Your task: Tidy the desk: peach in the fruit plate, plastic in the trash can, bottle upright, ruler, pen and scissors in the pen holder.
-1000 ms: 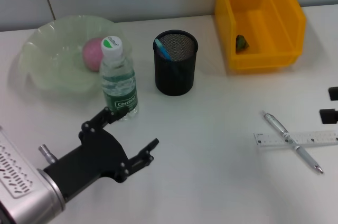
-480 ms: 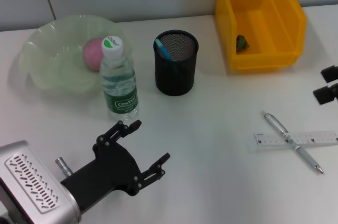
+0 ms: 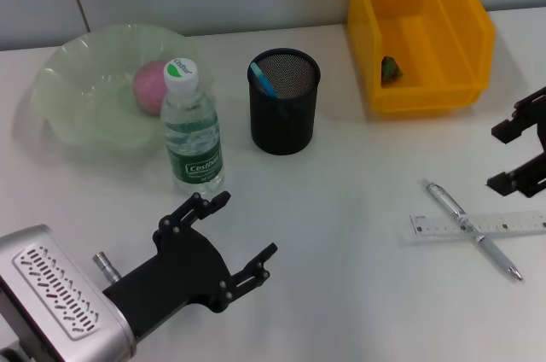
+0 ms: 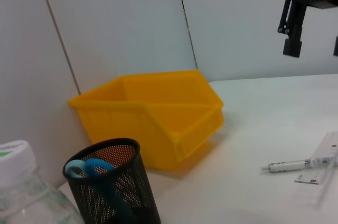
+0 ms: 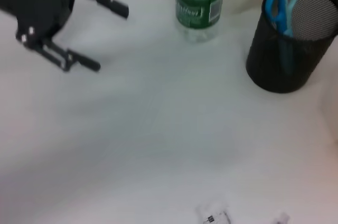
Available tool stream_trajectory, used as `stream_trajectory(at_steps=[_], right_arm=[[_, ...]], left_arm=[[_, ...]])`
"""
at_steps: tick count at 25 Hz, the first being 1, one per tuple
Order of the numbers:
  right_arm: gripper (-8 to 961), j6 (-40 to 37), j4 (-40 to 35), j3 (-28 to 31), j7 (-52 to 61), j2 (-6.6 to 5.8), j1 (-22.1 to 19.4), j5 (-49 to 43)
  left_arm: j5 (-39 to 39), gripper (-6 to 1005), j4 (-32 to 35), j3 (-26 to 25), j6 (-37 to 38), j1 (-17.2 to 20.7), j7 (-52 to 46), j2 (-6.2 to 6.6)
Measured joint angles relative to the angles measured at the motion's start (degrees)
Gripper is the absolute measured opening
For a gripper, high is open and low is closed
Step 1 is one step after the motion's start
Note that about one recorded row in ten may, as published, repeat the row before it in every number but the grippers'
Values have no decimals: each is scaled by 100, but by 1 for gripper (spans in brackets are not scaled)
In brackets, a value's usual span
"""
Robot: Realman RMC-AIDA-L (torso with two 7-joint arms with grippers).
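A lab-like test bench: bare white table, plain panelled wall.

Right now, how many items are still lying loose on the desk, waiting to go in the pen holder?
2: the pen and the ruler, crossed together on the desk's right side, below the right hand.

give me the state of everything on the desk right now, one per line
bottle: upright, capped
peach: in the fruit plate
scissors: in the pen holder
pen: flat on desk, crossing the ruler
trash can: small dark item inside
left gripper: open, empty
right gripper: open, empty
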Motion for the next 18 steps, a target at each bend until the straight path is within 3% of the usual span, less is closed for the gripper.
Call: stream_trajectory(at_steps=[1,2,4,5,8,18], right_arm=[[738,0,0,0,0,0,0,0],[738,7,-128,-39,-155,87,-36,-92],[738,23,-429,-69,-518,314,-126,-309],[738,24,-612,-96,-737,495,-181,-484],[738,67,-634,-198,-835,573,-251,-588],[738,489,-379,-681,-1034,587,-607,-478]], left_arm=[[0,811,0,0,0,0,0,0],[-11,811,-5,-8,0,2,-2,-7],[-21,811,-11,-32,0,1,-6,-23],[-21,811,-11,-47,-4,1,-7,-34],[-28,811,-20,-74,-5,1,-8,-53],[-35,811,-31,-82,12,9,-10,-58]])
